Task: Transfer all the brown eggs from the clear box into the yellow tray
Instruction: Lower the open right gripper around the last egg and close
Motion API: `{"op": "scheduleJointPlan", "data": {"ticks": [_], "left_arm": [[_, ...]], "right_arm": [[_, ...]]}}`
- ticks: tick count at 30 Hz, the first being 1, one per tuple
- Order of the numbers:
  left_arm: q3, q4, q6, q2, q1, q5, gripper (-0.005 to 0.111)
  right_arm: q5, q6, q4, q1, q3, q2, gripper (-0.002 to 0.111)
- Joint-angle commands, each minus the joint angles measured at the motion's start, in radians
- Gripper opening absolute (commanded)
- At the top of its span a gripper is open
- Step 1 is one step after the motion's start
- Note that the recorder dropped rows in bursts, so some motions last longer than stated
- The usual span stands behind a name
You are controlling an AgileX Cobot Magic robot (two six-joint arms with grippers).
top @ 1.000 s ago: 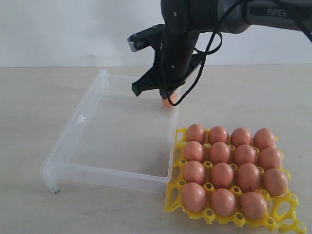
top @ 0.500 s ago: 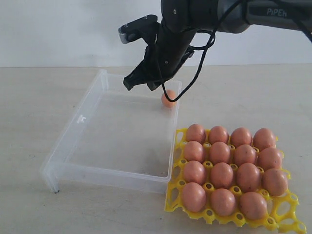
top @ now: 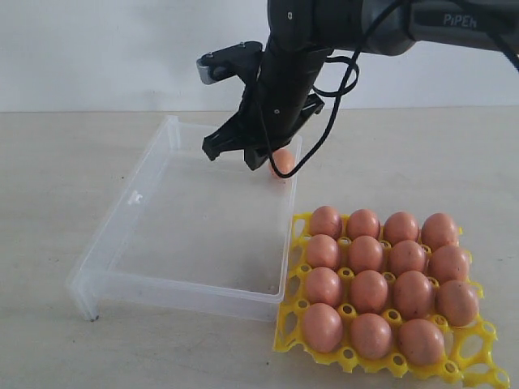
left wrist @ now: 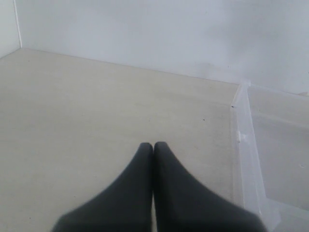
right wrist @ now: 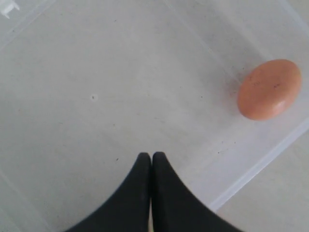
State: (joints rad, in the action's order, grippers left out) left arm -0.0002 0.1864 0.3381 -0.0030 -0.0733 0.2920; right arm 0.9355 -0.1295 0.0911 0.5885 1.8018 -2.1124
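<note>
Right now one brown egg [right wrist: 269,95] lies on the floor of the clear box [top: 195,219], in the far corner on the tray's side, close against the wall. The right gripper [right wrist: 151,154] hangs over the box just beside this egg. Its two black fingers [right wrist: 140,179] are pressed together tip to tip and nothing is between them. In the exterior view the arm [top: 284,73] comes down from above and partly hides the egg.

The yellow tray [top: 478,365] sits on the table [top: 49,203], touching the near right corner of the box. Fifteen brown eggs [top: 370,290] fill its cups, four in each of the three far rows and three in the nearest row. The near right corner cup [top: 470,355] holds none.

The left gripper [left wrist: 153,144] is over bare table, off to one side of the box. Its fingers are also closed against each other and grip nothing. One wall of the box shows at the edge of the left wrist view.
</note>
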Motion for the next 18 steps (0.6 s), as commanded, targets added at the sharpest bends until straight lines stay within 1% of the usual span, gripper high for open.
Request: {"op": "scheduleJointPlan", "data": {"ticks": [1, 3, 4, 6, 8, 10, 11, 12, 15, 18], "left_arm": [[0.0, -0.007, 0.007, 0.003, 0.005, 0.001, -0.004], [0.0, -0.007, 0.007, 0.003, 0.005, 0.001, -0.004], [0.0, -0.007, 0.007, 0.003, 0.005, 0.001, -0.004], [0.0, -0.007, 0.007, 0.003, 0.005, 0.001, -0.004], [0.0, -0.007, 0.007, 0.003, 0.005, 0.001, -0.004], [0.0, -0.007, 0.007, 0.003, 0.005, 0.001, -0.004], [0.0, -0.007, 0.007, 0.003, 0.005, 0.001, -0.004], [0.0, -0.007, 0.007, 0.003, 0.005, 0.001, -0.004], [0.0, -0.007, 0.007, 0.003, 0.005, 0.001, -0.004], [0.0, -0.007, 0.007, 0.003, 0.005, 0.001, -0.004]], "right_arm": [[-0.003, 0.009, -0.074, 0.0, 0.006, 0.008, 0.0], [-0.006, 0.009, -0.081, 0.0, 0.006, 0.008, 0.001], [-0.01, 0.009, -0.081, 0.0, 0.006, 0.008, 0.005], [-0.033, 0.009, -0.078, 0.0, 0.006, 0.008, 0.015], [-0.075, 0.012, -0.078, 0.0, 0.006, 0.008, 0.032], [-0.133, 0.044, -0.078, 0.0, 0.006, 0.008, 0.047], [-0.171, 0.08, -0.082, 0.0, 0.006, 0.008, 0.052], [-0.208, 0.109, -0.091, 0.0, 0.006, 0.005, 0.054], [-0.289, 0.181, -0.101, -0.002, 0.006, -0.012, 0.054], [-0.312, 0.187, -0.11, -0.002, 0.006, -0.044, 0.054]]}}
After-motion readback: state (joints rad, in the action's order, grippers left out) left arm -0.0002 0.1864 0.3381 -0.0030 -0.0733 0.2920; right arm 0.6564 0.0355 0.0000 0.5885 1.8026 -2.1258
